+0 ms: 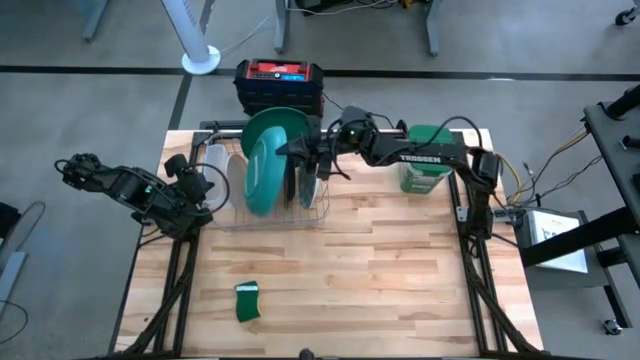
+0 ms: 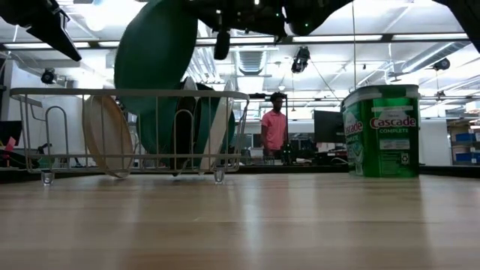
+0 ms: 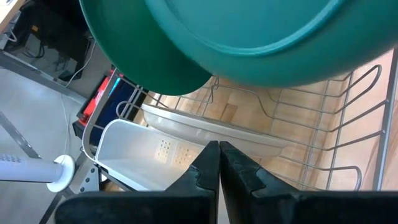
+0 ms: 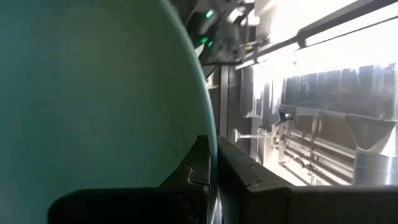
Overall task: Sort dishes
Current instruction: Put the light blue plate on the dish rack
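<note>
Over the rack: the right gripper [image 1: 303, 152] sits above the wire dish rack [image 1: 312, 216] at the table's far side, its fingers [image 4: 200, 163] clamped on the rim of the teal plate [image 1: 266, 160].
Teal plate: held on edge, raised above the rack's top wire, leaning over the slots in the low view; it is not seated yet.
Other plates: a dark green plate [image 2: 213, 124] and a whitish-clear plate [image 2: 107, 134] stand upright in the rack; further plates between them overlap and I cannot separate them.
Left gripper [image 3: 217, 167]: fingers pressed together on nothing, waiting just beside the rack's left end, near the white cutlery bin [image 3: 140, 151].
Progress: judging by the standing plates, most of the sorting looks done; the teal plate has yet to be lowered into a free slot and let go.
Risk: the raised plate could knock its neighbours on the way down.
Writing: the green canister [image 2: 381, 130] reads "Cascade COMPLETE"; the right arm [image 1: 425, 156] carries "TROSSEN".
Elsewhere: a small green sponge [image 1: 247, 301] lies alone on the near table [image 1: 400, 280].
</note>
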Motion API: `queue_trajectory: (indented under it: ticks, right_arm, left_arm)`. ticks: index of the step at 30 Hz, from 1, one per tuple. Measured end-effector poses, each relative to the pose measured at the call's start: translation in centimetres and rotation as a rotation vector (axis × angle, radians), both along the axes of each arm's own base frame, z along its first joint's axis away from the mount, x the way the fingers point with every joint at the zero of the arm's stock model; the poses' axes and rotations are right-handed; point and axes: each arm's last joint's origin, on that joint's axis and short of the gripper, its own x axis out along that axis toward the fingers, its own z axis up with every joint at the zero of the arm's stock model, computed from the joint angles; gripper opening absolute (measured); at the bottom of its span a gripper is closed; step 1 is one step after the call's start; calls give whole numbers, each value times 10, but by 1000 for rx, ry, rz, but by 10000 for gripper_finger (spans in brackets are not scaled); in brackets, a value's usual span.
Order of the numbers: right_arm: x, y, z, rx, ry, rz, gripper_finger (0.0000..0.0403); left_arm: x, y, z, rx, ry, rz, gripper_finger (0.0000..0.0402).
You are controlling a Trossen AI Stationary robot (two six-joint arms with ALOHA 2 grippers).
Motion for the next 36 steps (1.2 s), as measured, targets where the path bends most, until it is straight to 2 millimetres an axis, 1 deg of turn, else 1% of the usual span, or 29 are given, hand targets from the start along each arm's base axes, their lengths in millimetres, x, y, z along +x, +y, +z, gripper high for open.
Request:
queue_trajectory:
  ticks: [4,9,14,20,33,36]
  right_arm:
    - [3,-4,-7,5,15,-6,0]
    - [2,-10,-7,6,18,-16,0]
    - [0,-16,-13,21,76,-30,0]
    - [-1,-20,-22,-46,150,-43,0]
    - [-2,-21,-26,-41,184,-43,0]
    - [-2,-21,-26,-39,187,-43,6]
  left_arm:
    - [0,0,0,-1,-1,0,0]
    - [0,0,0,-2,-3,0,0]
    - [1,0,0,-5,-9,2,0]
    - [1,0,-1,-3,-5,2,0]
    - [1,0,-1,12,-11,8,0]
    - [1,0,-1,11,-13,8,0]
